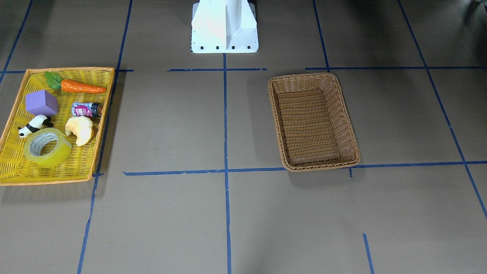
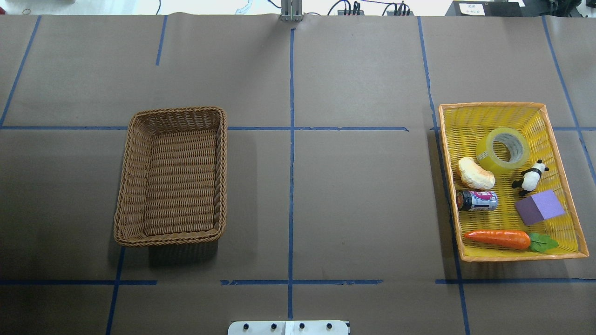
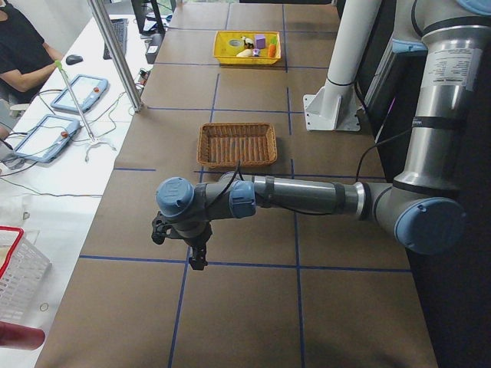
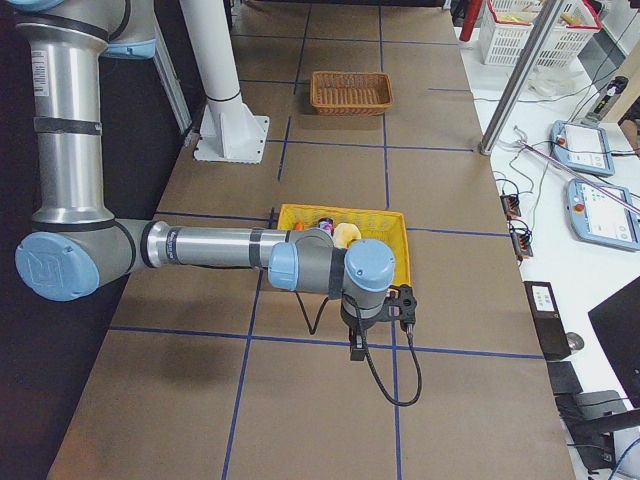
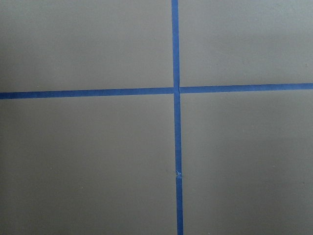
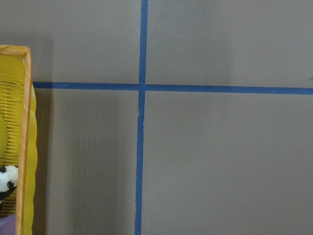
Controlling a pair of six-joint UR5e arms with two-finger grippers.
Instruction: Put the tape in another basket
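Left gripper [image 3: 198,261] is nearest, hanging over the brown table [image 3: 253,307], blue grid cross [image 5: 176,90] under its wrist cam. Only a side view shows it, so can't tell if the jaws are apart or together. Basket [image 3: 236,163] sits beyond it, toward the right gripper [image 4: 358,350]. That one hangs just off the outer long side of the yellow tray [image 2: 493,116]; its jaws can't be read either. Tape [image 2: 489,156] lies flat in the tray just past the right gripper, well apart from the left gripper, touching the bread piece [image 2: 475,173], near the panda [image 2: 529,177].
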